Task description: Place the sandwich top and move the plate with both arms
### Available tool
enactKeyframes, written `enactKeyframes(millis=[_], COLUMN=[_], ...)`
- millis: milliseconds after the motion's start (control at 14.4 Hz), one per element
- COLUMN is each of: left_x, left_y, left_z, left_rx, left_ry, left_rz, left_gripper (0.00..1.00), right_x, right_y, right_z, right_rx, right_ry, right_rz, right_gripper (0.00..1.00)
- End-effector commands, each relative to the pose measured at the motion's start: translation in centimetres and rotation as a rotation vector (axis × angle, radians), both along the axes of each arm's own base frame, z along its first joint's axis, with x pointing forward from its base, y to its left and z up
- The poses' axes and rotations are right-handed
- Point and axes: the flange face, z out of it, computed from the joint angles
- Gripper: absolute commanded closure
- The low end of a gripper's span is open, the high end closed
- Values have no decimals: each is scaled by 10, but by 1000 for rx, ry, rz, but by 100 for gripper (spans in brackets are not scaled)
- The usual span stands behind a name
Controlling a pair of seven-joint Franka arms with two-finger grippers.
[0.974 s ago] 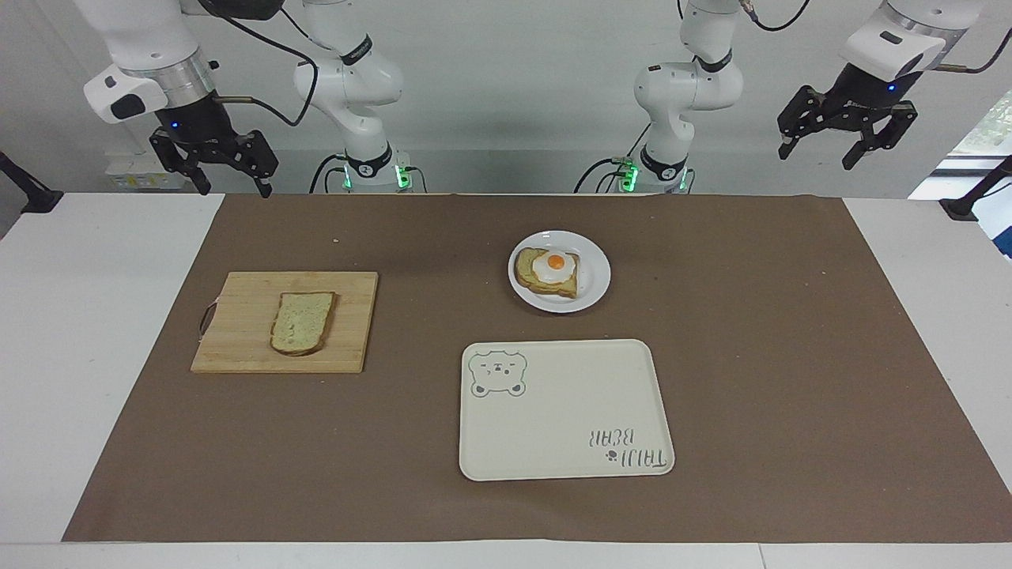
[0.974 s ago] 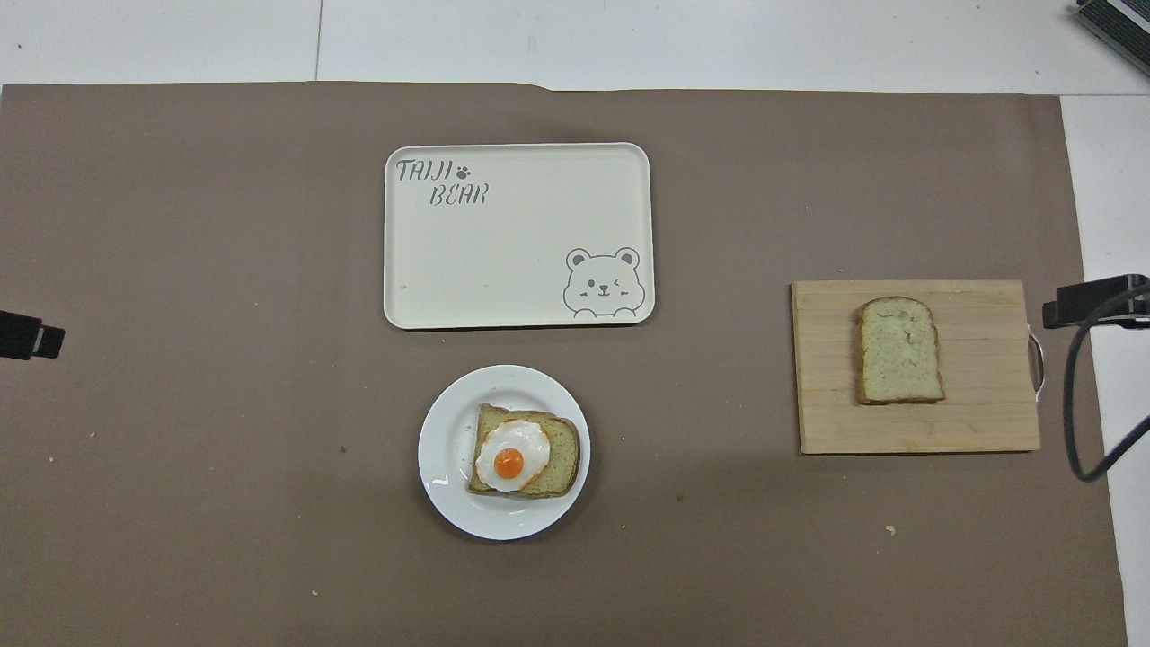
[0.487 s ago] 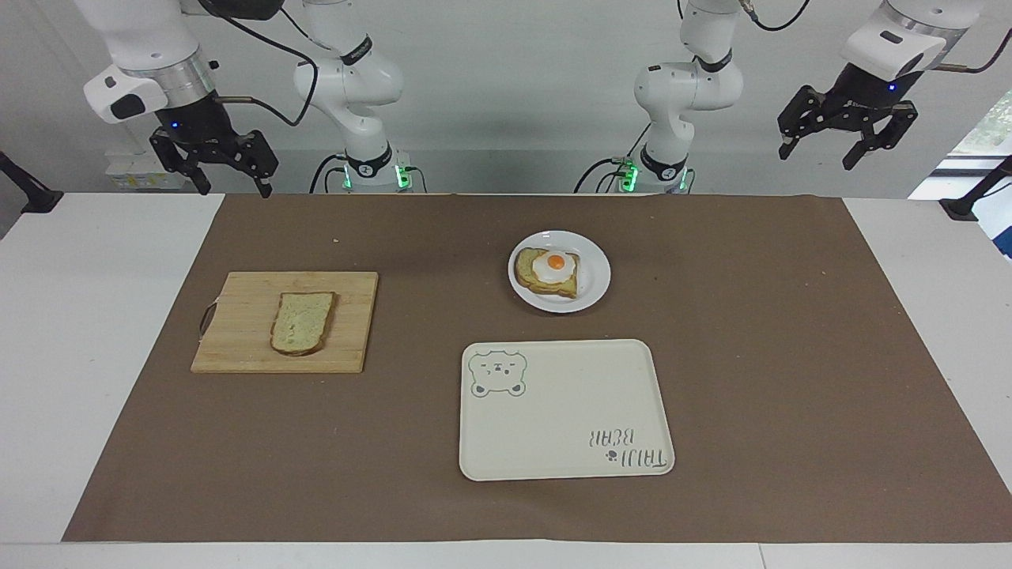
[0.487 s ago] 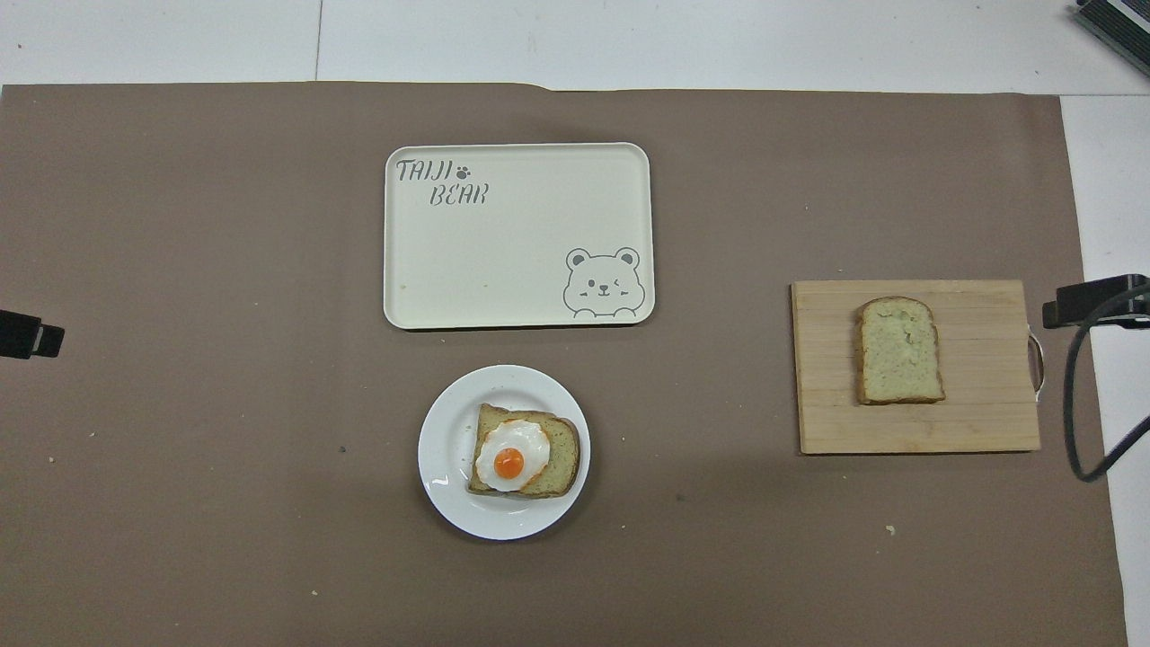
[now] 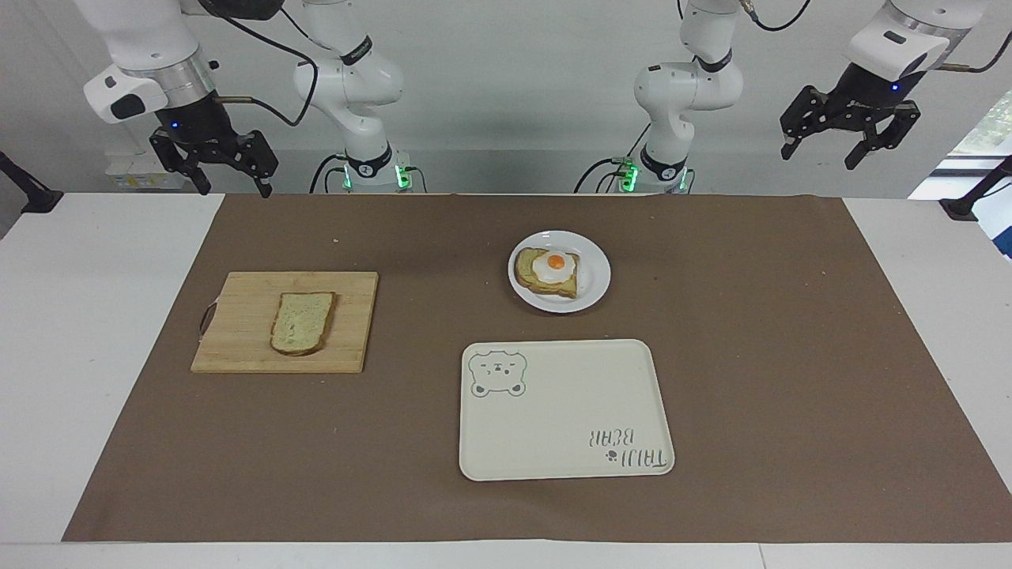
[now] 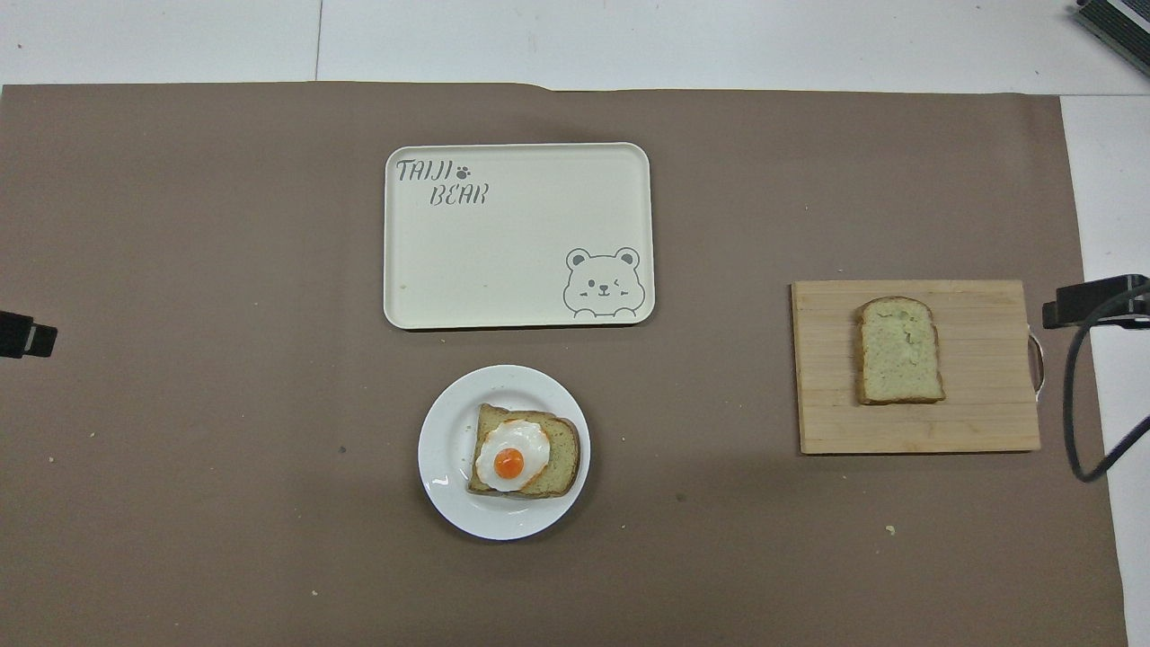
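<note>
Wooden board (image 5: 285, 322) bears the sandwich top (image 5: 302, 322); both arms' jaws released, raised.

We note the sandwich top (image 6: 899, 350) flat on a wooden cutting board (image 6: 979, 422) toward the right arm's end. The plate (image 6: 445, 458) carries egg toast (image 6: 526, 456), with the bear tray (image 6: 503, 261) farther out.

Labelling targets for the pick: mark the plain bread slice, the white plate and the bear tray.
sandwich top (image 6: 898, 352), overhead view, middle of the crumb.
plate (image 6: 442, 454), overhead view, bare rim beside the toast.
bear tray (image 6: 512, 261), overhead view, bare middle of its floor.
</note>
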Motion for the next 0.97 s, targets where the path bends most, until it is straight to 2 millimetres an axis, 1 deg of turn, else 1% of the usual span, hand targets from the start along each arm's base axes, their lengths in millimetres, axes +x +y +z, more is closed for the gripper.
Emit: enactKeyframes(millis=[0,139,418,696,905], left_x=[-8,-8,-8,-8,-8], left_y=[9,7,8,7,7], left_z=[1,1,1,1,0], left_rx=[-7,-7,-7,-7,-7], left_ry=[-1,-1,-1,-1,0], left_rz=[25,21,24,22,22], left_gripper=[0,0,0,0,0], right_x=[-5,-4,-4,-4,1], right_y=[-3,-3,-3,-4,-4], right_z=[-3,-3,-3,-10,-14], right_rx=[11,12,14,16,19], right_ry=[-5,-7,-7,4,-33], right_rz=[10,10,9,7,7], right_gripper=[0,0,0,0,0])
